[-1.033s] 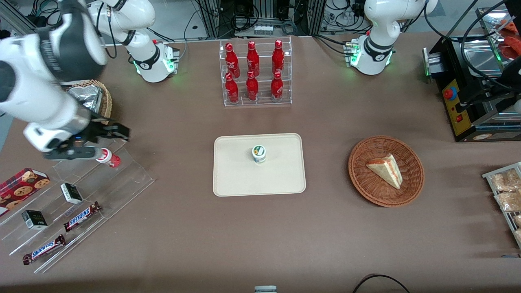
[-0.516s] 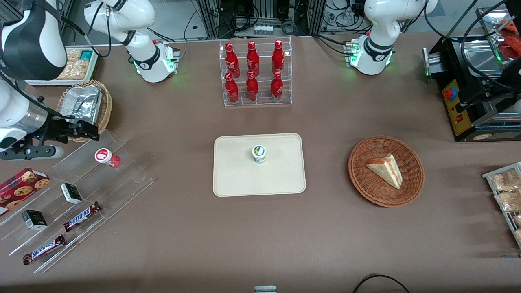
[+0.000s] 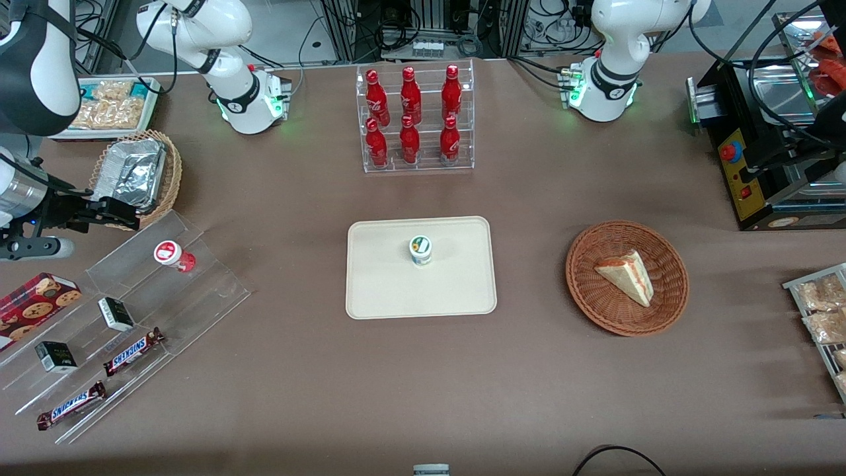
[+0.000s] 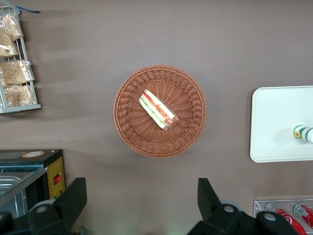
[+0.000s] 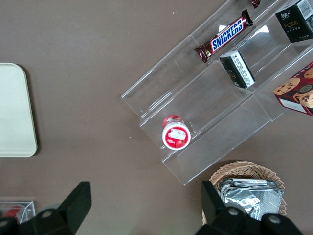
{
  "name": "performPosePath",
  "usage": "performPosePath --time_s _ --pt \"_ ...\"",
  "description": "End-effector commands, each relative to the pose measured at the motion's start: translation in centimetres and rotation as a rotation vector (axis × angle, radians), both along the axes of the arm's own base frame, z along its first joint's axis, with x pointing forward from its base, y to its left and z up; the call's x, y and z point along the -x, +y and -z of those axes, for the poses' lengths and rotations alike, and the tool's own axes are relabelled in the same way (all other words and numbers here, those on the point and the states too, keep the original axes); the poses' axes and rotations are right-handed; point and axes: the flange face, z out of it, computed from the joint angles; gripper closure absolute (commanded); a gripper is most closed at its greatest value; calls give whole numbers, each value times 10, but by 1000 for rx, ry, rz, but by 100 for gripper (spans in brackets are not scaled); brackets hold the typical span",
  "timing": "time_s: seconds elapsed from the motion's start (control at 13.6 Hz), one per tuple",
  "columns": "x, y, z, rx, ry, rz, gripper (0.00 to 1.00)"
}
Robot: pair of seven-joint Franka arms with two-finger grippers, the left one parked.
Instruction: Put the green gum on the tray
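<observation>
The green gum point(image 3: 420, 250) stands upright on the cream tray point(image 3: 396, 291), near the tray's middle. It also shows in the left wrist view point(image 4: 303, 133), on the tray point(image 4: 279, 112). My gripper point(image 3: 106, 215) hangs high at the working arm's end of the table, far from the tray, above the table beside the clear stepped stand point(image 3: 198, 291). In the right wrist view the gripper point(image 5: 145, 205) is open wide and empty, with bare table between its fingers point(image 5: 78, 201). A corner of the tray point(image 5: 14, 110) shows there; the green gum does not.
A red gum bottle point(image 3: 168, 253) stands on the stepped stand with Snickers bars point(image 3: 132, 352) and small boxes. A foil tray in a wicker basket point(image 3: 132, 173) is close to my gripper. A cola bottle rack point(image 3: 413, 119) and a sandwich basket point(image 3: 626, 277) stand round the tray.
My arm has drawn back toward the working arm's end of the table, clearing the red gum bottle and the foil basket. The green gum has not moved.
</observation>
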Motion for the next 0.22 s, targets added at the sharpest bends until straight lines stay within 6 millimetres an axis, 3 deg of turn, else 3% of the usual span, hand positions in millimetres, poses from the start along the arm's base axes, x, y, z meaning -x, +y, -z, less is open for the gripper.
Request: performPosePath --time_s 0.0,0.15 --pt "2 -5 -7 -25 7 17 0" --pt "2 -6 -12 -26 -2 21 0"
